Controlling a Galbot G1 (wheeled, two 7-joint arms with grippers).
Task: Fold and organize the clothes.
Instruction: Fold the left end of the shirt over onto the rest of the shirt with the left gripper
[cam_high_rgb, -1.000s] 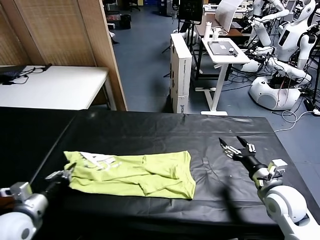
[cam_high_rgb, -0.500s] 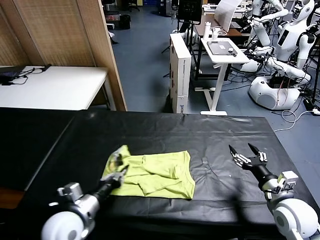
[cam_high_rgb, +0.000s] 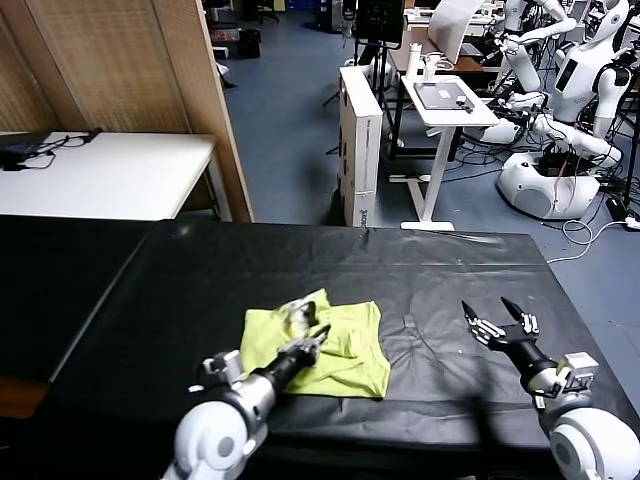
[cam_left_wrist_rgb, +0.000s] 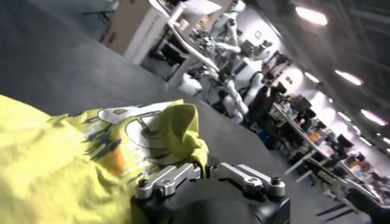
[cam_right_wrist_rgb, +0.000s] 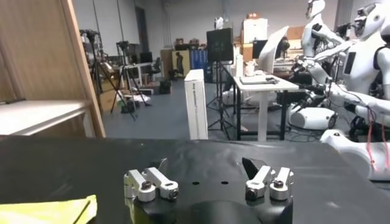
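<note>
I am standing over the bench (cam_high_rgb: 420, 270), a wide surface draped in black cloth that is giving me a flat place to lay and crease fabric. The lime T-shirt (cam_high_rgb: 350, 350) is lying near the middle of it, toward my edge, bunched into a compact, roughly square heap with its right part flat on the cloth. My left arm is reaching across in front of me, and my left pincer (cam_high_rgb: 305, 345) is sitting over the shirt's left part, clamped tight on a pinch of the fabric; the left wrist view is showing a fold of yellow cloth rising straight out of the closed tips, with the whitish print (cam_left_wrist_rgb: 131, 125) turned upward beside it. I judge I am holding that edge lifted so that the left part can lie over the rest, which would make a fold across the shirt's width; the raised flap in the head view is fitting that reading. My right pincer (cam_high_rgb: 503, 325) is hovering above bare black cloth, well apart from the shirt on its right, with its jaws spread wide and holding nothing. I take it that it is waiting there, clear of the fold.
</note>
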